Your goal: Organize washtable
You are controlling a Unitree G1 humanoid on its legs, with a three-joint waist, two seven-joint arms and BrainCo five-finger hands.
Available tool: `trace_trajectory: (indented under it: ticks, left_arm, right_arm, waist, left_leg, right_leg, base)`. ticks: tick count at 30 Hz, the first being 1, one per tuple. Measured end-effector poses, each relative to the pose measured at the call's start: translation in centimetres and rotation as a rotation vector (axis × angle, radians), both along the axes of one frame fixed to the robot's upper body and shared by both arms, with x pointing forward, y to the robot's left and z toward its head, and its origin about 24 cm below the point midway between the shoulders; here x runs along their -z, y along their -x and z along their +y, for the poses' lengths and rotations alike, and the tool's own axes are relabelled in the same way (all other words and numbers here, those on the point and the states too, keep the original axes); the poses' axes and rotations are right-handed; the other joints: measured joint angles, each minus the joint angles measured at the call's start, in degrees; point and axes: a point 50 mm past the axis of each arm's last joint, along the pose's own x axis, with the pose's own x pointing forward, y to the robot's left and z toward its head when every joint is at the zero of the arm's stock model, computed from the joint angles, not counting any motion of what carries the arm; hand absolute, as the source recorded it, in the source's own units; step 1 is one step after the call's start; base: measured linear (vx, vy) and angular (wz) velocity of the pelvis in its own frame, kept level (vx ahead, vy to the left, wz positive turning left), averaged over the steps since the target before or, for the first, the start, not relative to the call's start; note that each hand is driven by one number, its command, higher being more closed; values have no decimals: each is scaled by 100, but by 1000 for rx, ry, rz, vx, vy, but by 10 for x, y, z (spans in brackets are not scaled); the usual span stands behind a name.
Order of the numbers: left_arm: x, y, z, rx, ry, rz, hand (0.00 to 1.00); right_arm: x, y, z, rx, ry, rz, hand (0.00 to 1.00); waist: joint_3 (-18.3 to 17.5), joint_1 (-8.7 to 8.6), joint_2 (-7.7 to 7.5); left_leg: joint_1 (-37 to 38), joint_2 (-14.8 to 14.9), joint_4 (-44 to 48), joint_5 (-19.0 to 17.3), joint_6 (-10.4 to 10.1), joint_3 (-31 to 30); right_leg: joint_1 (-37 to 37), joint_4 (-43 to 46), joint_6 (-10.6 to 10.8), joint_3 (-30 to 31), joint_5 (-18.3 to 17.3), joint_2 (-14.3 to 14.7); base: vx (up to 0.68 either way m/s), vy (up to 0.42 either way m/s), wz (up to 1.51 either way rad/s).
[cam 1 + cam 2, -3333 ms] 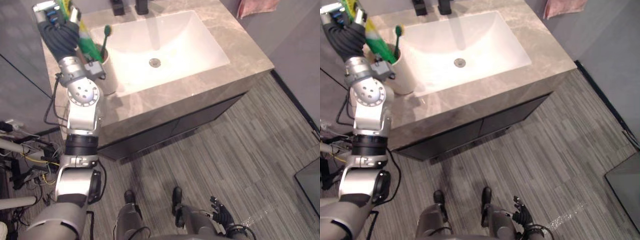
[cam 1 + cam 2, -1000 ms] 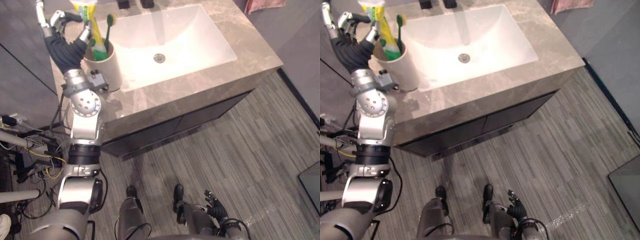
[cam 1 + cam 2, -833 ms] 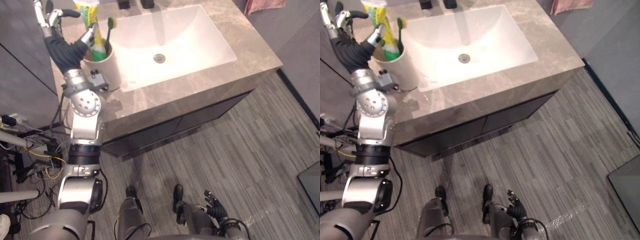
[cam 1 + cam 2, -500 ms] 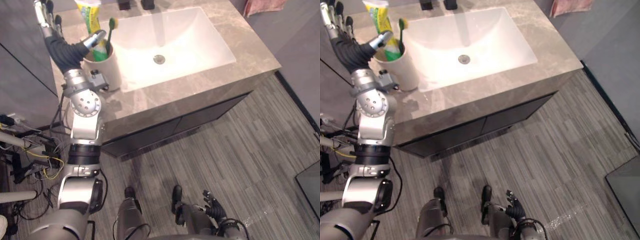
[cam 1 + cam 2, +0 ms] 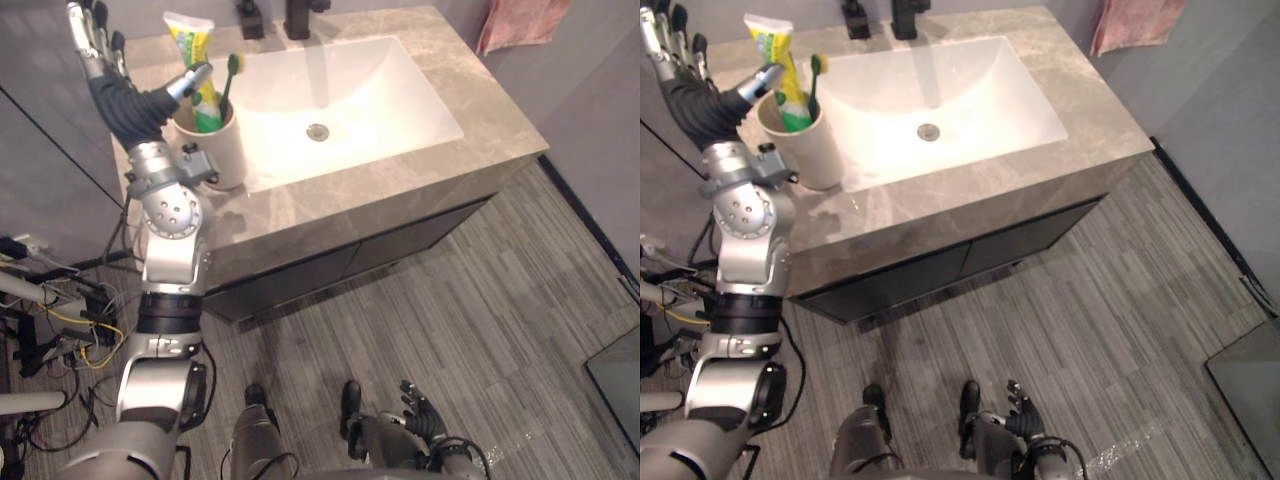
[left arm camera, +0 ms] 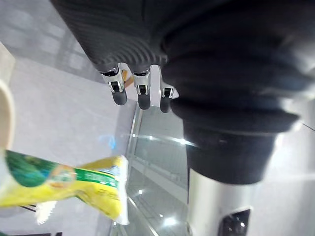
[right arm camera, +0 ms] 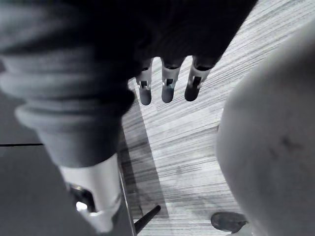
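A cream cup (image 5: 216, 150) stands on the marble washtable (image 5: 400, 170) at the left of the white sink (image 5: 345, 90). A yellow-green toothpaste tube (image 5: 194, 62) and a green toothbrush (image 5: 229, 82) stand upright in it. My left hand (image 5: 116, 90) is raised just left of the cup, open, its fingers (image 5: 90, 32) straight up and holding nothing. Its thumb (image 5: 189, 81) reaches toward the tube above the cup's rim. The left wrist view has the tube (image 6: 74, 184) past the straight fingers (image 6: 140, 94). My right hand (image 5: 422, 425) hangs open low over the floor.
A black faucet (image 5: 300, 14) rises behind the sink. A pink towel (image 5: 520, 20) hangs at the back right. A dark wall panel (image 5: 50, 170) borders the washtable on the left. A dark flat object (image 5: 618, 370) lies on the striped floor at the lower right.
My left hand has let go of the toothpaste tube, straightened its fingers and drawn back a little; the tube stays in the cup. The view has shifted a little.
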Motion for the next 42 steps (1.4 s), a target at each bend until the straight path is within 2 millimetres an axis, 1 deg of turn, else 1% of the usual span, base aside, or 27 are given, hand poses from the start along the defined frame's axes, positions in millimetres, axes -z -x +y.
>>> trace_trajectory:
  ticks: [2,6,9,10,12,15,16,17,21,23,24,25,26,27,28,30,31,32,33,34,35,37,39,40,42]
  left_arm:
    - [6,7,0,5,-1,-11,0]
    - [8,16,2,30,22,-41,0]
    - [10,24,4,37,36,-68,0]
    - [12,29,7,39,52,-76,0]
    - [16,32,10,33,68,-80,0]
    - [23,42,21,1,96,-81,0]
    - [27,47,28,-25,104,-81,0]
    - [31,53,35,-55,111,-76,0]
    - [42,69,54,-142,127,-56,0]
    - [53,82,69,-215,138,-27,0]
    - [59,87,74,-241,153,-15,0]
    - [63,90,77,-258,165,-2,0]
    - [75,96,81,-289,190,32,0]
    - [85,100,83,-305,212,68,0]
    - [90,102,83,-310,216,87,0]
    - [108,112,81,-318,228,155,0]
    - [117,118,77,-302,233,194,0]
    - [122,120,73,-289,234,214,0]
    - [132,122,63,-242,239,259,0]
    - [139,124,52,-185,244,295,0]
    - [145,124,43,-127,253,327,0]
    - [161,127,15,40,275,412,0]
    - [171,127,1,128,279,466,0]
    - [178,128,-10,204,279,508,100]
    - [183,129,-18,261,287,535,100]
  right_arm:
    - [1,1,0,1,0,8,0]
    - [5,5,-2,6,5,30,0]
    - [6,6,-2,6,8,40,0]
    - [7,7,-3,6,8,46,0]
    - [8,8,-5,16,9,53,0]
    - [12,11,-8,30,14,82,0]
    - [15,15,-11,38,18,101,0]
    - [19,20,-12,40,23,134,0]
    - [25,30,-19,80,29,186,0]
    - [28,34,-22,97,33,211,0]
    - [29,36,-23,108,32,220,0]
    - [30,37,-23,109,32,225,0]
    - [32,40,-23,113,33,243,0]
    - [34,43,-25,128,32,260,0]
    - [35,45,-25,137,30,270,0]
    - [38,45,-25,144,28,293,0]
    - [40,45,-25,145,29,308,0]
    - [41,46,-26,150,29,314,0]
    - [42,49,-29,170,29,327,0]
    - [43,49,-30,181,28,335,0]
    - [44,49,-30,183,29,342,0]
    - [45,49,-31,181,31,353,0]
    - [45,48,-32,180,34,351,0]
    - [45,48,-32,180,36,351,0]
    - [45,48,-32,179,36,350,0]
  waist:
    - [-33,7,10]
    - [-185,24,57]
    - [-259,20,109]
    - [-334,19,124]
    - [-375,17,173]
    - [-487,18,229]
    - [-536,21,247]
    - [-666,24,262]
    - [-777,34,346]
    - [-912,56,399]
    - [-924,71,414]
    - [-942,81,425]
    - [-1018,119,474]
    - [-1054,172,441]
    - [-1041,192,469]
    - [-1070,184,450]
    - [-1073,208,442]
    - [-1073,233,442]
    - [-1067,319,452]
    - [-1063,331,459]
    - [-1056,327,467]
    - [-1054,315,493]
    - [-1048,312,515]
    - [-1039,305,532]
    - [-1025,299,542]
  left_leg:
    - [173,-33,-145,25,-13,4]
    - [286,-108,-310,93,-13,2]
    - [478,-181,-390,108,-8,-11]
    - [546,-222,-494,145,-8,-8]
    - [672,-280,-608,189,-10,-30]
    - [849,-328,-766,225,-28,-46]
    - [966,-359,-872,255,-46,-52]
    - [1001,-393,-970,308,-29,-62]
    - [1361,-493,-1249,398,-33,-87]
    - [1485,-537,-1351,401,-34,-123]
    - [1545,-554,-1394,401,-34,-159]
    - [1592,-571,-1437,409,-43,-175]
    - [1621,-602,-1517,438,-40,-236]
    - [1720,-620,-1558,466,-32,-250]
    - [1742,-627,-1573,466,-32,-271]
    - [1788,-668,-1644,505,-34,-393]
    - [1844,-687,-1707,537,-30,-411]
    - [1858,-696,-1732,549,-26,-418]
    - [1864,-705,-1734,550,-25,-442]
    - [1864,-712,-1735,551,-23,-465]
    - [1863,-718,-1740,552,-21,-487]
    - [1924,-735,-1818,556,-24,-548]
    - [2019,-759,-1950,620,-30,-572]
    - [2094,-781,-2075,685,-34,-624]
    - [2165,-790,-2154,720,-41,-649]
  right_leg:
    - [144,-49,2,-23,-4,-27]
    - [200,-55,11,-44,-13,-83]
    - [379,-77,24,-65,-40,-110]
    - [409,-83,33,-73,-52,-140]
    - [535,-138,41,-121,-57,-175]
    - [700,-219,48,-152,-63,-193]
    - [787,-266,53,-154,-66,-199]
    - [803,-278,63,-182,-87,-218]
    - [1116,-376,90,-268,-131,-278]
    - [1254,-459,104,-290,-142,-292]
    - [1321,-478,115,-304,-152,-297]
    - [1360,-483,118,-311,-166,-304]
    - [1387,-492,129,-324,-193,-320]
    - [1477,-504,141,-333,-214,-327]
    - [1512,-512,141,-349,-228,-328]
    - [1649,-565,143,-490,-249,-344]
    - [1678,-575,148,-508,-254,-343]
    - [1683,-575,150,-509,-255,-337]
    - [1690,-576,150,-502,-255,-333]
    - [1715,-583,150,-515,-255,-334]
    - [1760,-603,150,-533,-255,-334]
    - [1861,-668,138,-589,-283,-333]
    - [1862,-654,142,-599,-324,-339]
    - [1863,-652,202,-616,-368,-339]
    - [1869,-648,214,-637,-368,-340]
  base:
    - [-4,0,8]
    - [3,4,7]
    - [18,14,6]
    - [24,16,9]
    - [29,4,13]
    - [34,-1,9]
    - [49,-6,9]
    - [74,-9,13]
    - [71,-1,13]
    - [44,5,8]
    - [40,3,7]
    - [41,2,16]
    - [50,4,17]
    - [58,6,18]
    - [46,-4,24]
    - [17,-7,31]
    - [23,2,17]
    - [17,0,5]
    - [-6,-2,3]
    - [-14,1,6]
    - [-36,1,12]
    - [-31,-6,13]
    - [-7,-8,6]
    - [-3,-7,7]
    - [28,0,6]
